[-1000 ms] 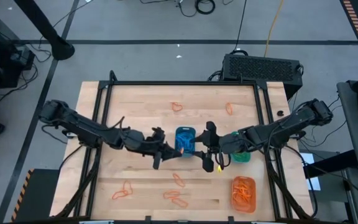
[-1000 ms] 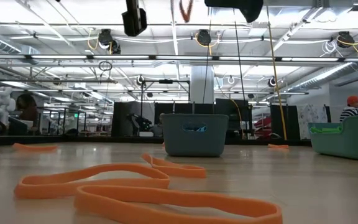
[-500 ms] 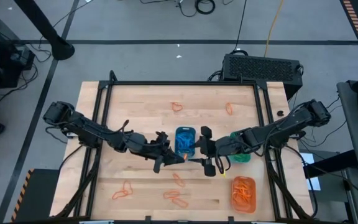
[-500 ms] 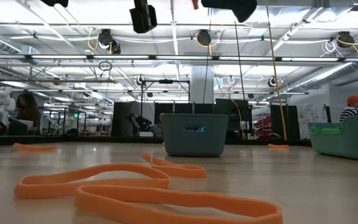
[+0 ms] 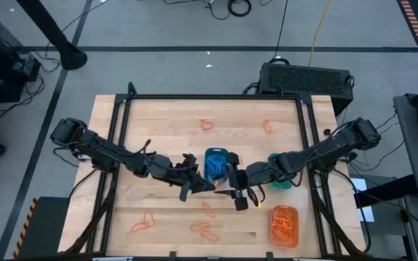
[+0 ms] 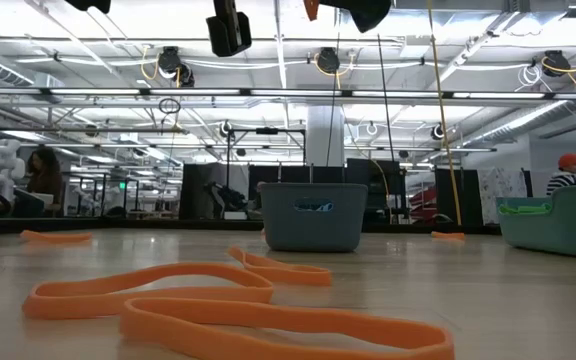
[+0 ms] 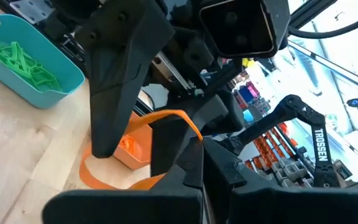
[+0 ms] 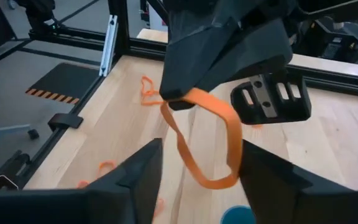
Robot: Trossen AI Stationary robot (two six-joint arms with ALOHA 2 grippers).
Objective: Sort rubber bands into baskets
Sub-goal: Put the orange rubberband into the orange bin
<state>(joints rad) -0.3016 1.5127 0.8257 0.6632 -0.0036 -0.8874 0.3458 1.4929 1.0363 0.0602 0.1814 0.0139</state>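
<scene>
The right tool [image 5: 231, 190] has slid left, open around the thin orange rubber loop [image 8: 205, 138] pinched in the closed left tool [image 5: 210, 184].

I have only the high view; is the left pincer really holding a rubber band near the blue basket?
Observer: Yes. The right wrist view shows the left pincer shut on an orange rubber band, which hangs from it as a loop.
Operator: How does the right pincer stand?
Observer: The right pincer is open, with one finger on either side of the hanging loop, not yet closed on it.
Operator: What is in the teal basket under the arm?
Observer: The left wrist view shows green rubber bands lying in the teal basket.
</scene>
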